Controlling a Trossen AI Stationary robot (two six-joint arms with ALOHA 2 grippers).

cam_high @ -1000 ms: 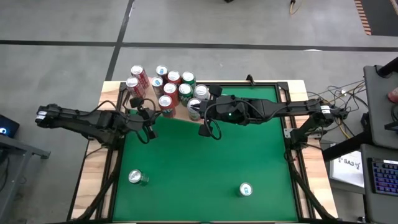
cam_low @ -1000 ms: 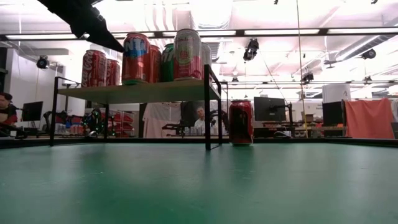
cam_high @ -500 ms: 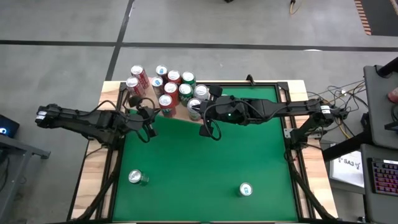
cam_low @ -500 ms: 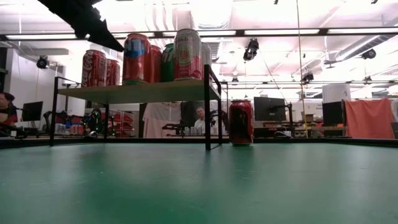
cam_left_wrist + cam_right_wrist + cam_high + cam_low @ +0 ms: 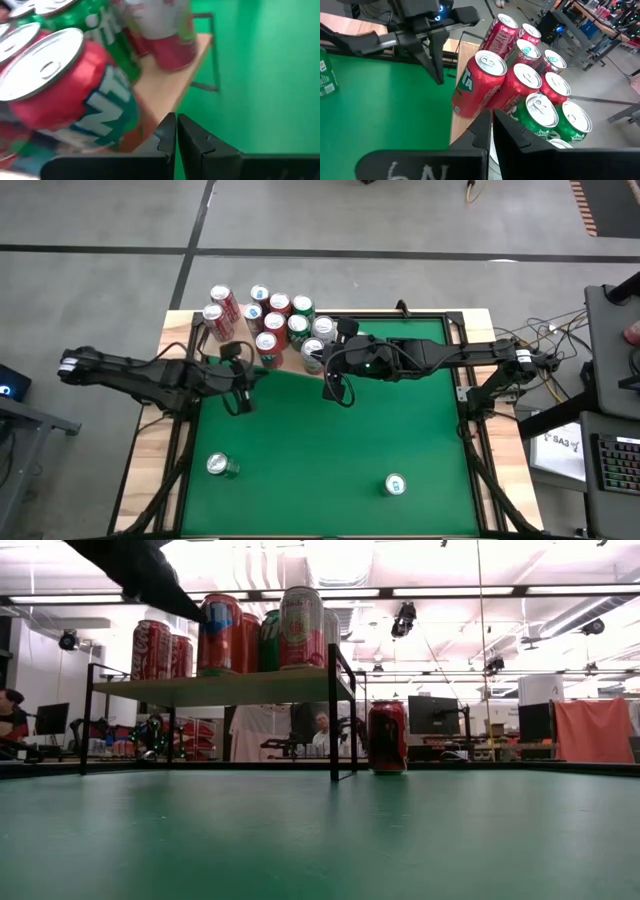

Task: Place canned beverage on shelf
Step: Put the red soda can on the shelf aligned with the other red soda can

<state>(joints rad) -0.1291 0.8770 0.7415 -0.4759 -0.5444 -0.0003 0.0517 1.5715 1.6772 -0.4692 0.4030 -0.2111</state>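
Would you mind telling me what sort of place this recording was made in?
Most likely a robotics lab or workshop. Beyond the green table the low view shows an open hall with ceiling strip lights, workbenches carrying monitors, and a seated person. Cables trail beside the rig.

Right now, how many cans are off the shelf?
3: two silver-topped cans on the green table's front, one red can beside the wooden shelf; others may be hidden.

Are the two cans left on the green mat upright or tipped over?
Both upright. In the high view the near-left can and the near-right can each show a round silver top facing the camera, with little of their sides visible.
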